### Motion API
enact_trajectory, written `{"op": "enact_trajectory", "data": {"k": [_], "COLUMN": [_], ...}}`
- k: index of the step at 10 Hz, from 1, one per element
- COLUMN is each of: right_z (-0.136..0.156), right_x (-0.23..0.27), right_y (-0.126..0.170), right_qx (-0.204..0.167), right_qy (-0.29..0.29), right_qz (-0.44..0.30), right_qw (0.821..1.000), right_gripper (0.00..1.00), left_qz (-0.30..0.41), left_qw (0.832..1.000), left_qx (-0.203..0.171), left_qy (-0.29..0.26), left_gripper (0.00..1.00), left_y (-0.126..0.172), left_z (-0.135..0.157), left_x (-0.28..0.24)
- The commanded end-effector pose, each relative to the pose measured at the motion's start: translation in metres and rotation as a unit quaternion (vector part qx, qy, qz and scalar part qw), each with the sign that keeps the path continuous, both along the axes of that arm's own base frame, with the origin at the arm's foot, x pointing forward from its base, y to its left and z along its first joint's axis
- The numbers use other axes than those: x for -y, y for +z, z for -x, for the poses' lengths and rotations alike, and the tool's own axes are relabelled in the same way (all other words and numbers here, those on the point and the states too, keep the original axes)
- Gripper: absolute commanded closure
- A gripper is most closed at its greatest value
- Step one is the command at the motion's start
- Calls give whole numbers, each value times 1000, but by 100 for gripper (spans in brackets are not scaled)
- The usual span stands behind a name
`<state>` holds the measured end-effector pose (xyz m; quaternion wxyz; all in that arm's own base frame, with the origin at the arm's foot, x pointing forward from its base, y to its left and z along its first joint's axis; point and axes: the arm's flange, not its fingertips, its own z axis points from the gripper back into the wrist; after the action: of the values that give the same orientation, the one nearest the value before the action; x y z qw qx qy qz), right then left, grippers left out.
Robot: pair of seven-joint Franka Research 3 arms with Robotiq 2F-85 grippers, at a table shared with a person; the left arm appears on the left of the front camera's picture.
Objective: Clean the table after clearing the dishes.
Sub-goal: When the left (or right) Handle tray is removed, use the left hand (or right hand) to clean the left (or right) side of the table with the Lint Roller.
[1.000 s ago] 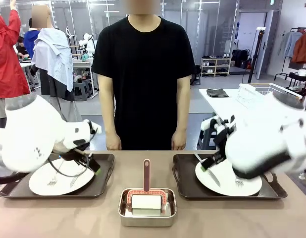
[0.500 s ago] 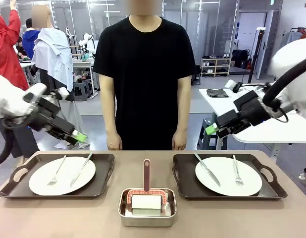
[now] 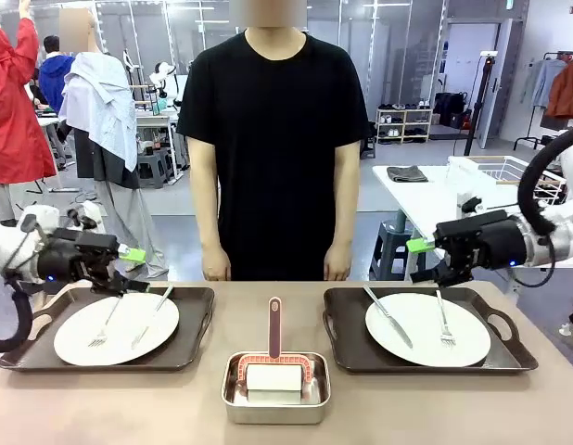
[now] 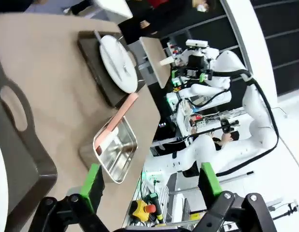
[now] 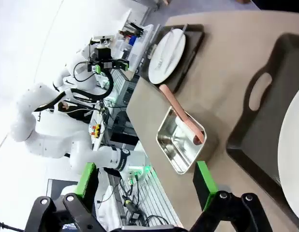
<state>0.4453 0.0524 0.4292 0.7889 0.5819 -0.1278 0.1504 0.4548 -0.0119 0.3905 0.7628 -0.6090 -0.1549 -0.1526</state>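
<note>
Table (image 3: 110, 403) stretches left to right; both trays (image 3: 198, 320) lie lengthwise along it.

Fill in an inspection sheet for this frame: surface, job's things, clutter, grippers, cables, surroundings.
Surface: table, beige-brown, no spills seen.
Job's things: left tray with white plate, fork and knife; right tray set alike; nothing cleared yet.
Clutter: steel pan at the near middle, holding a white block and a pink-handled tool.
Grippers: left gripper and right gripper both open, fingers holding nothing, raised over the trays' far edges.
Cables: black cable looping at the left arm, another at the right arm; neither touches the dishes.
Surroundings: person standing at the far side, arms down; white table with wire rack behind.
</note>
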Motion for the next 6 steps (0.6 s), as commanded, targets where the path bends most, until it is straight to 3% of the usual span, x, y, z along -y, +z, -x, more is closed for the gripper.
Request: {"op": "enact_trajectory", "data": {"k": [1,6], "right_z": [4,2], "right_x": [6,9], "right_y": [13,10], "right_qx": [14,7], "right_qy": [-1,-4], "right_qz": [-9,1], "right_qw": [1000,1000], "right_gripper": [0,0], "left_qz": [10,-1], "left_qw": [1000,1000], "left_qx": [24,13], "left_qy": [-1,5], "left_gripper": [0,0], "left_y": [13,10], "left_z": [4,1], "left_x": [-9,-8]}}
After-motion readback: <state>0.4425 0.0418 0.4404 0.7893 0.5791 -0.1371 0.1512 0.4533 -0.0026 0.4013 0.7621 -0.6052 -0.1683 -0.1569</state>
